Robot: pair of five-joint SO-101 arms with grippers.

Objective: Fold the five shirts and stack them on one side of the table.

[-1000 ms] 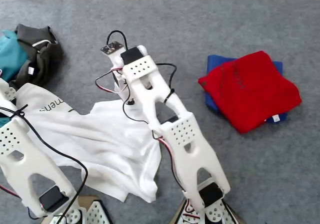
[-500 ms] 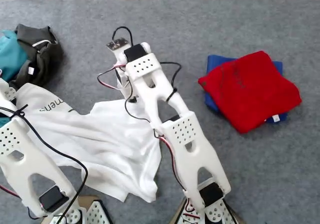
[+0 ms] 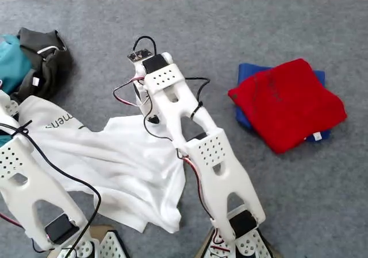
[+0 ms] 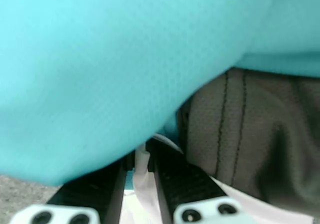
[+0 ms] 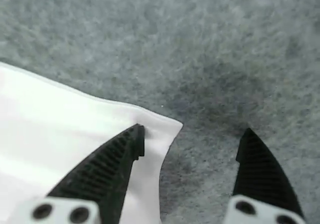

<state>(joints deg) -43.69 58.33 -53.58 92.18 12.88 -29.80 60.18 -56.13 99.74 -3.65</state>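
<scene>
A white shirt [image 3: 115, 166] lies crumpled and spread at the front left of the grey table. My right gripper [image 5: 194, 131] is open at the shirt's far corner [image 5: 150, 126], one finger resting on the white cloth and the other over bare carpet. The right arm [image 3: 172, 106] stretches over the shirt's right side. My left gripper [image 4: 141, 155] is shut on a strip of white shirt fabric [image 4: 142, 176], pressed up against a teal shirt [image 4: 115, 59] and a dark grey shirt [image 4: 250, 129]. The left arm [image 3: 17, 166] stands at the table's left edge.
A folded red shirt [image 3: 287, 103] lies on a folded blue shirt [image 3: 248, 71] at the right. The teal shirt [image 3: 11, 62] and dark grey shirt [image 3: 49, 60] sit bunched at the far left. Open carpet runs along the back and between the arm and the stack.
The right arm's wrist has shifted slightly to the right at the shirt's far corner. The white shirt and the left arm have not visibly moved.
</scene>
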